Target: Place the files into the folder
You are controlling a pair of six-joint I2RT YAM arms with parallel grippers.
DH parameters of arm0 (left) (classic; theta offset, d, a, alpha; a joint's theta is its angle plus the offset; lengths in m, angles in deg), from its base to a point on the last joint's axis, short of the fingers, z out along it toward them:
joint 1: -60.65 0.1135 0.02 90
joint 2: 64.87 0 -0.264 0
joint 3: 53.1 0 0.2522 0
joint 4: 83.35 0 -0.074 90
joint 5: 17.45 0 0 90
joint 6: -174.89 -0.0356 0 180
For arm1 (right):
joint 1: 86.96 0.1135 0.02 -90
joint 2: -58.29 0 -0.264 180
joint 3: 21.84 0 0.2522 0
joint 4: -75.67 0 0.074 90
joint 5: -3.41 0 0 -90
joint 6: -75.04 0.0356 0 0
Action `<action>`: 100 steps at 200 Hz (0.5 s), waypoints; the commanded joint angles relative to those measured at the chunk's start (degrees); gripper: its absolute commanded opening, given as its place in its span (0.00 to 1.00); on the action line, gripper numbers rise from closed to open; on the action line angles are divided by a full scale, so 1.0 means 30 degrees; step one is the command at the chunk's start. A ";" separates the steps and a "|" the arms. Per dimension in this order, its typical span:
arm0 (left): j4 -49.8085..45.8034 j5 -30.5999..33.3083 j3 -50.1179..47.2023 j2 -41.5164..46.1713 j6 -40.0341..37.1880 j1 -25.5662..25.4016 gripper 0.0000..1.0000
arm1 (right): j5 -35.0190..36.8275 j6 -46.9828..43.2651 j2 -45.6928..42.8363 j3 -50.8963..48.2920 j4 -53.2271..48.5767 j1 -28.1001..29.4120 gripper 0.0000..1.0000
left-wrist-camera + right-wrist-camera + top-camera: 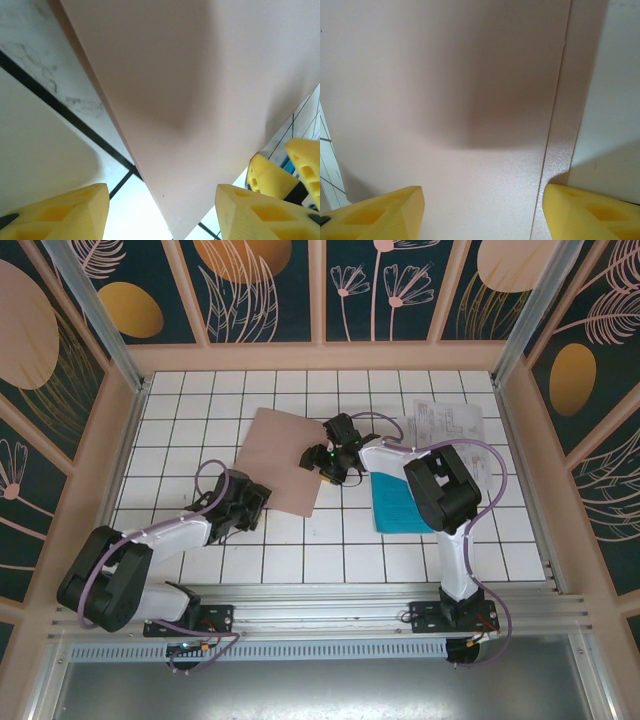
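Light: I see bright, even overhead light on the white table (300, 550) | Shadows: soft grey patch across the folder (445, 100) in both wrist views | Focus: yellow fingertips (65, 215) blur close up; top view looks sharp

Left arm (150, 540): white-and-black jointed arm, lying low, stretched forward and to the right.
Left end effector (257, 498): black body, yellow fingers (75, 212) spread apart.
Right arm (440, 490): white-and-black, elbow bent, forearm reaching left.
Right end effector (328, 465): yellow fingers (380, 212) spread wide, pointing down.
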 commanded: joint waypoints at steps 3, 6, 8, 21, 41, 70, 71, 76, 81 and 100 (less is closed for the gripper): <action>-0.0663 0.0613 0.0600 -0.0015 -0.1047 0.0749 0.58 | -0.0032 -0.0081 0.1174 -0.0303 -0.1705 0.0003 0.66; -0.0582 0.0617 0.0647 -0.0123 -0.1092 0.0824 0.57 | -0.0047 -0.0069 0.1174 -0.0307 -0.1714 0.0007 0.66; -0.0526 0.0617 0.0658 -0.0147 -0.1156 0.0867 0.57 | -0.0058 -0.0068 0.1188 -0.0303 -0.1722 0.0001 0.66; -0.0151 0.0614 0.0791 -0.0431 -0.1400 0.1132 0.56 | -0.0061 -0.0068 0.1182 -0.0350 -0.1715 -0.0035 0.66; -0.0010 0.0592 0.1010 -0.0878 -0.1622 0.1342 0.55 | -0.0090 -0.0077 0.1243 -0.0423 -0.1710 -0.0028 0.66; 0.0044 0.0412 0.1001 -0.1334 -0.1607 0.1337 0.54 | -0.0164 -0.0067 0.1280 -0.0355 -0.1689 -0.0055 0.66; 0.0061 0.0427 0.0978 -0.1316 -0.1616 0.1343 0.54 | -0.0157 -0.0067 0.1271 -0.0362 -0.1687 -0.0053 0.67; 0.0105 0.0455 0.0931 -0.1313 -0.1599 0.1334 0.54 | -0.0149 -0.0067 0.1287 -0.0341 -0.1686 -0.0052 0.66; 0.0132 0.0484 0.0912 -0.1294 -0.1612 0.1349 0.54 | -0.0149 -0.0044 0.1289 -0.0334 -0.1702 -0.0056 0.67; 0.0158 0.0589 0.0839 -0.1340 -0.1663 0.1357 0.54 | -0.0178 -0.0056 0.1322 -0.0268 -0.1683 -0.0066 0.67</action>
